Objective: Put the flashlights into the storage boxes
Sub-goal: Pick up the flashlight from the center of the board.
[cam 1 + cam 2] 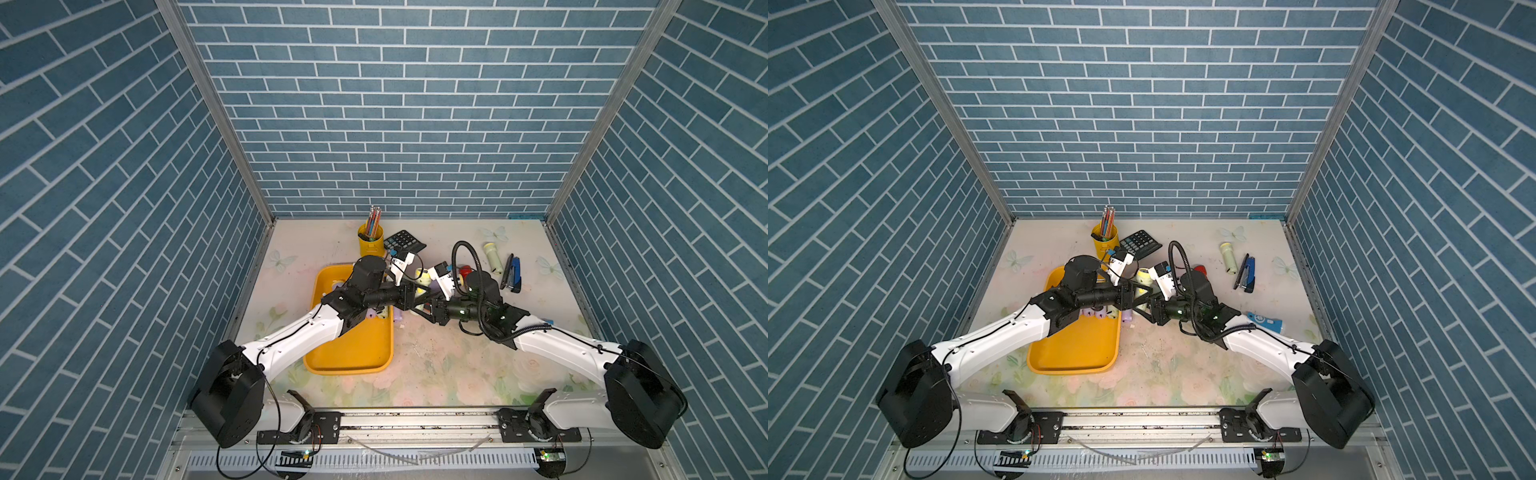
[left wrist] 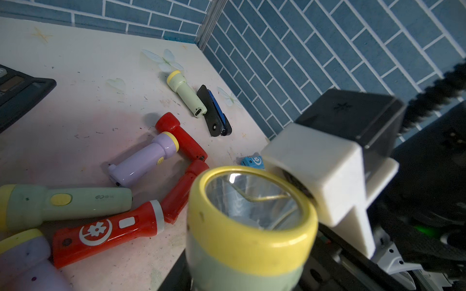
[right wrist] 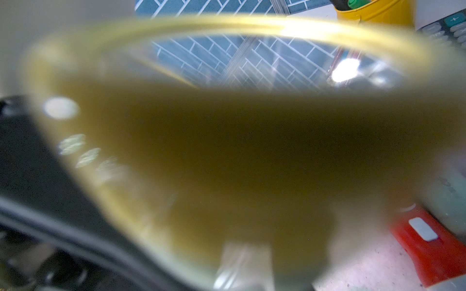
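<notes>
A pale green flashlight (image 2: 252,239) with a yellow head (image 1: 423,277) hangs above the table's middle, head up. My left gripper (image 1: 419,297) and right gripper (image 1: 423,311) meet on it from opposite sides, and the right one is shut on its body while the left one is still closing. Its blurred head fills the right wrist view (image 3: 227,151). The orange-yellow storage box (image 1: 353,353) lies under my left arm, with lilac flashlights (image 1: 1094,311) at its far end, partly hidden. Loose on the table are red (image 2: 106,226), lilac (image 2: 146,158), pale green (image 2: 63,201) and blue (image 2: 252,161) flashlights. Another pale green one (image 1: 492,257) lies at the back right.
A yellow pencil cup (image 1: 371,245) and a black calculator (image 1: 403,241) stand at the back centre. A blue-black stapler (image 1: 514,274) lies by the far pale green flashlight. Blue brick walls close the left, right and back sides.
</notes>
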